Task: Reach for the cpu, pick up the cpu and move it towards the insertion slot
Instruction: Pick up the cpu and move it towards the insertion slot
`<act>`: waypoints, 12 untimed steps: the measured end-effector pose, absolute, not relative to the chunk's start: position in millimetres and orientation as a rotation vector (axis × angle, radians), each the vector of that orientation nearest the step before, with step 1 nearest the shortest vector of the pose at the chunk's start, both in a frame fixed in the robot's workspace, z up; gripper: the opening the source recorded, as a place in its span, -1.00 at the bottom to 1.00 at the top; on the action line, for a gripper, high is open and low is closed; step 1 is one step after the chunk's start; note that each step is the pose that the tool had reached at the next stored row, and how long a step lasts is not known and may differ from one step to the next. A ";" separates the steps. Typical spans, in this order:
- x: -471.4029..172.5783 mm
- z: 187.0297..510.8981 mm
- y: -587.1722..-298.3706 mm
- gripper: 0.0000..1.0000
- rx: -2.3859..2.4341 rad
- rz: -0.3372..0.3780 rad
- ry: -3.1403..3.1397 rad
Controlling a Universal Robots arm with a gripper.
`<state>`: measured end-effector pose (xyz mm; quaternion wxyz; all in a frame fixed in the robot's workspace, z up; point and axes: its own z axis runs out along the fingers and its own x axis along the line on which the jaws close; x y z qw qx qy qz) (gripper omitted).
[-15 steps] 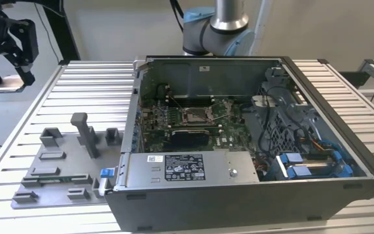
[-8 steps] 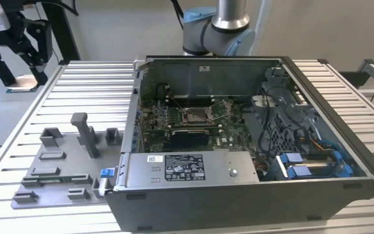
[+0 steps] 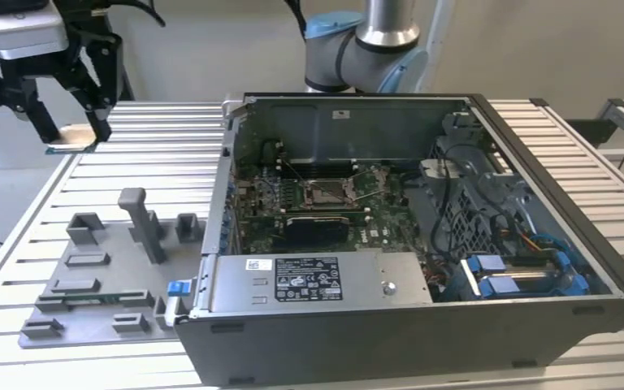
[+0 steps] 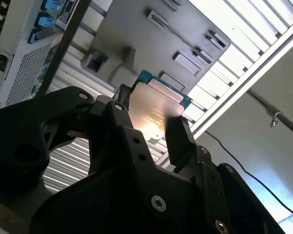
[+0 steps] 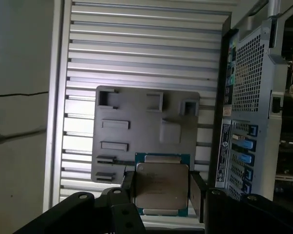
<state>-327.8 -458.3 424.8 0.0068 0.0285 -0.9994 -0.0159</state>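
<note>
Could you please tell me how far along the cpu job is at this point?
Done: the black gripper is shut on the small square silvery-topped cpu, lifted clear of the grey plastic fixture plate. In hand: the chip hangs over the slatted metal table, at the exterior view's left of the open computer case. Left: the crossing to the silver-framed square insertion slot on the green motherboard.

The jaws cover two opposite edges of the cpu (image 5: 162, 187).

cpu (image 5: 162, 187) in the gripper (image 5: 163, 191)
</note>
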 end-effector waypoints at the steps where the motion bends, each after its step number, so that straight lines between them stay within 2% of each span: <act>1: -324.2 424.7 -458.3 -1.00 0.089 -0.050 -3.126; 12: -284.3 424.8 -458.3 -1.00 0.089 -0.050 -3.120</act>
